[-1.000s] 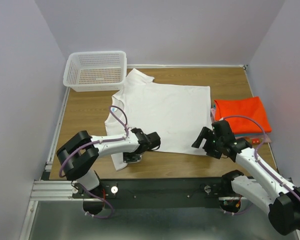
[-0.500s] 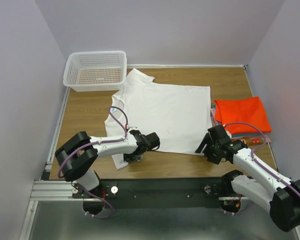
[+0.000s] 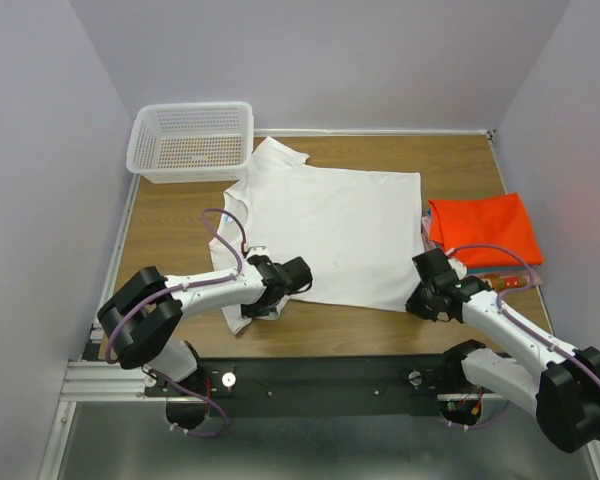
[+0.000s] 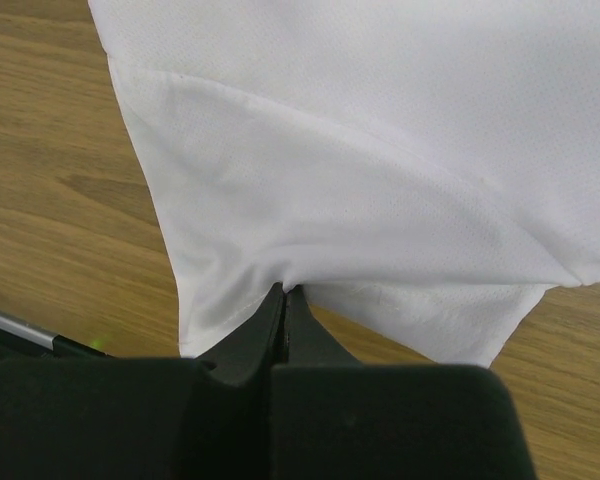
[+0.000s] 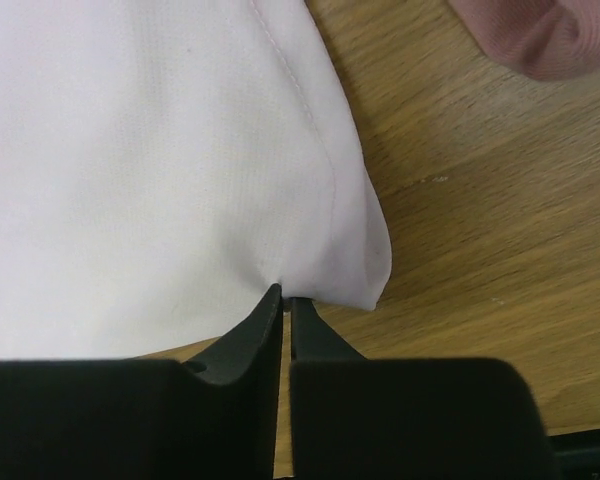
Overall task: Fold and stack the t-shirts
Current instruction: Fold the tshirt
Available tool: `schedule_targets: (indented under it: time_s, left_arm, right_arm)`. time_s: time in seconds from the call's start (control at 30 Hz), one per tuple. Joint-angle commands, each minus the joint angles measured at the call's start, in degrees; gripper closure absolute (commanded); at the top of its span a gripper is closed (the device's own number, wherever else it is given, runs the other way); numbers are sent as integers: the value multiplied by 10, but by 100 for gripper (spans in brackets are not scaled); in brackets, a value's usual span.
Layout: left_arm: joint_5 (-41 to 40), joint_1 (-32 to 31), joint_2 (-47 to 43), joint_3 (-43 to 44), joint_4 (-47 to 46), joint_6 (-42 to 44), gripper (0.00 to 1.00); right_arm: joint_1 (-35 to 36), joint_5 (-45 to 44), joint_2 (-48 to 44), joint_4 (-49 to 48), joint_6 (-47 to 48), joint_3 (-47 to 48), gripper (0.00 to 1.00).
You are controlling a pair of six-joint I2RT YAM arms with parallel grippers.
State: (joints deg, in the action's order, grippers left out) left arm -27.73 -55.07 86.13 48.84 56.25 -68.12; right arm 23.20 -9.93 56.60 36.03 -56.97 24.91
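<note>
Left wrist view has your left hand (image 4: 285,292) pinched closed on the white t-shirt (image 4: 380,180) at its near-left edge; your right hand (image 5: 284,296) nips the near-right hem corner. Spread flat mid-table (image 3: 170,215), it looks light and limp and will likely sag, so hold by the seams. A folded orange-red t-shirt (image 3: 483,230) lies to the right.

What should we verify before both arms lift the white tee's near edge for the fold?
1. Left tool pinching the white t-shirt: ok, cloth puckers at its closed tips.
2. Right tool on the near right hem corner: ok, closed on cloth.
3. Both layers caught in each grip: cannot tell.
4. Shirt lying flat: not ok, creased flap beside the left tool.
5. Top of the shirt free of objects: ok.
6. Orange-red shirt outside both grips: ok, it lies beside the right edge.
</note>
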Motion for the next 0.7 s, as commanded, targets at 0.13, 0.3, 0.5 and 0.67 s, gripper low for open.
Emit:
schedule_targets:
  time_s: [0.13, 0.3, 0.5, 0.67]
  left_arm:
    - [-64, 12, -11, 20, -15, 21, 100]
    - [-115, 23, 18, 65, 22, 30, 100]
    - [-165, 53, 29, 117, 48, 52, 100]
    - [-204, 72, 57, 181, 27, 76, 100]
  right_arm:
    - [2, -24, -2, 5, 19, 27, 99]
    - [2, -14, 8, 5, 34, 52, 100]
    - [2, -46, 30, 5, 61, 98, 100]
    - [2, -74, 76, 4, 83, 138, 100]
